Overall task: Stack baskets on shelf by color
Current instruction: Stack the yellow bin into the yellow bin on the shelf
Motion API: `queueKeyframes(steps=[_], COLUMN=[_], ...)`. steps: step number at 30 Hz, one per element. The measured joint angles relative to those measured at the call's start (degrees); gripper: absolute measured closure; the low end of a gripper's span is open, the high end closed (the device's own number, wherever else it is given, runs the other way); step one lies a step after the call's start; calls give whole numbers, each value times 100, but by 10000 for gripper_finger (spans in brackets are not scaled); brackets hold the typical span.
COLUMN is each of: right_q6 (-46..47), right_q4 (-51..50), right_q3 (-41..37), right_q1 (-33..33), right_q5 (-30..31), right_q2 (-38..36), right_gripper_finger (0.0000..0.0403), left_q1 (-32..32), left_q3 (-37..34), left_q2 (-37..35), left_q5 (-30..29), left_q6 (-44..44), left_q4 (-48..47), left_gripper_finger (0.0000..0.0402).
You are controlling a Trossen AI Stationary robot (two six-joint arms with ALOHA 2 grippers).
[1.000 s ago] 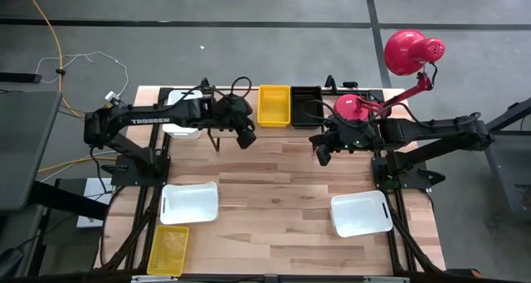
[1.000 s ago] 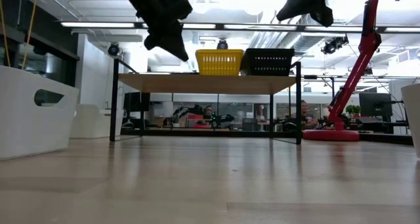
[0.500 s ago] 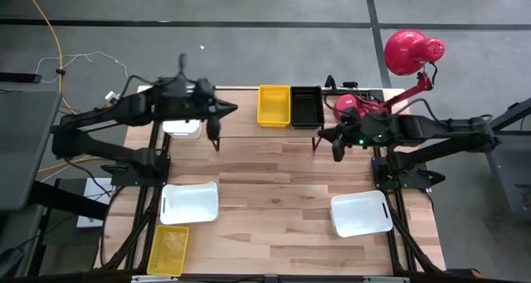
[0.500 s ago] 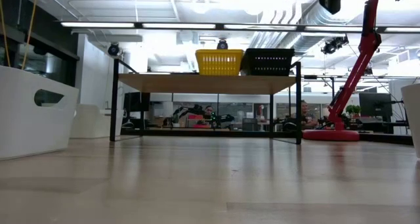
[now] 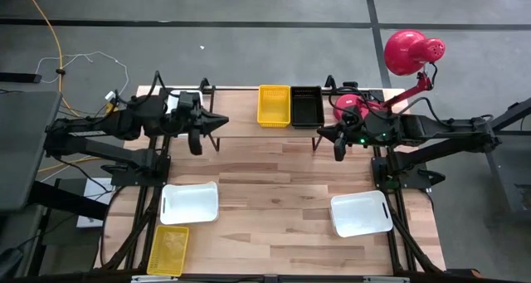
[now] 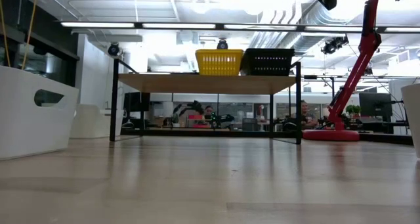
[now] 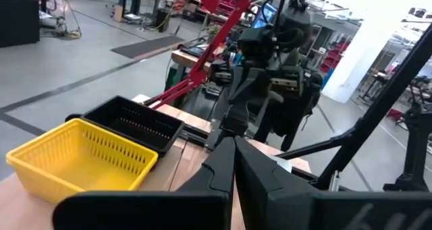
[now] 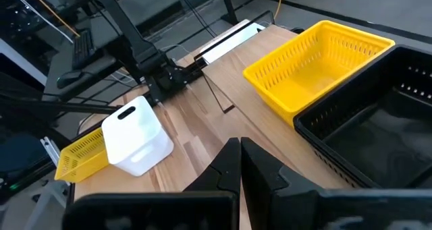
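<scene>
Left gripper: your left gripper hangs above the desk near the shelf's left end, fingers pressed together and carrying nothing.
Right gripper: your right gripper hovers just off the shelf's right end, fingers closed to a thin slit, also carrying nothing.
Shelf: the shelf runs along the desk's far edge, its wood plank on thin black legs.
On the shelf: a yellow basket and a black basket sit side by side, touching, on the right half of the plank; a white basket shows on the desk, left of the shelf, mostly hidden under your left arm.
On the desk: one white basket lies toward the near left corner, with a second yellow basket just beside it at the near edge; another white basket lies toward the near right corner.
Beyond the desk: a red lamp stands by the far right corner.
</scene>
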Motion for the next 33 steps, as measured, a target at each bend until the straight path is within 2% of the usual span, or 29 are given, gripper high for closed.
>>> queueKeyframes(steps=[3,6,12,19,24,28,33], right_q6=[23,24,-3,-118,-125,-122,-81], right_q4=[0,0,-4,-34,-48,-66,-144], right_q3=[0,0,0,0,0,0,0], right_q1=[0,0,0,0,-2,-4,-2], right_q5=[0,0,0,64,283,453,516], right_q2=[0,0,2,2,4,4,2], right_gripper_finger=[403,403,403,403,403,403,403], left_q1=[0,0,-176,-1051,-1883,-2631,-3643], left_q3=[0,0,0,5,9,378,1085], left_q2=[-1,-1,-1,223,570,991,1656], left_q5=[0,15,751,1599,2314,2821,2796], left_q6=[-20,-411,-1337,-2421,-3163,-3266,-2494], left_q4=[-40,-69,-97,-78,-212,-1375,-3446], left_gripper_finger=[400,388,316,209,175,174,174])
